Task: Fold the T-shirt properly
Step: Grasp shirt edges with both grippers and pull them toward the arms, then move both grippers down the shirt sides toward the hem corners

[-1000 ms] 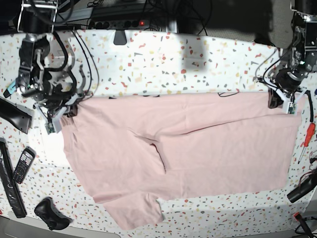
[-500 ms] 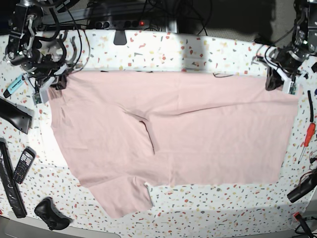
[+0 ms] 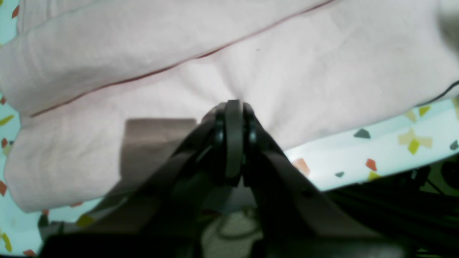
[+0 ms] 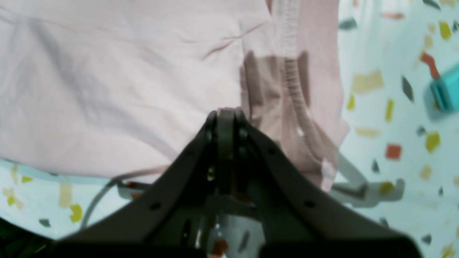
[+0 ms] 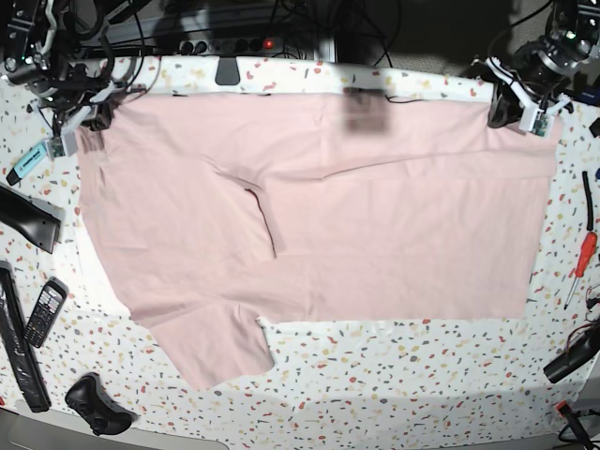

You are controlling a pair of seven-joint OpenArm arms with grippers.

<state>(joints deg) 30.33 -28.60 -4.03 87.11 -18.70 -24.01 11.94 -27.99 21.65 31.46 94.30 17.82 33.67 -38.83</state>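
The T-shirt (image 5: 319, 234) lies spread plain side up across most of the speckled desk (image 5: 394, 394), one sleeve trailing toward 7 o'clock. Both arms reach to the far edge of the desk. The right gripper (image 5: 77, 131) sits at about 10 o'clock in the base view, its jaws clamped together on a corner of the pink cloth beside a stitched hem (image 4: 292, 82). The left gripper (image 5: 523, 120) sits at about 2 o'clock, jaws likewise pinched on the cloth, which puckers around the fingertips (image 3: 233, 118) in its wrist view. Each arm angles down from the rear onto its corner, holding the shirt's far edge near the desk's back rim.

A phone (image 5: 44, 312) lies at 8 o'clock; a red screwdriver (image 5: 581, 265) lies at 3 o'clock.
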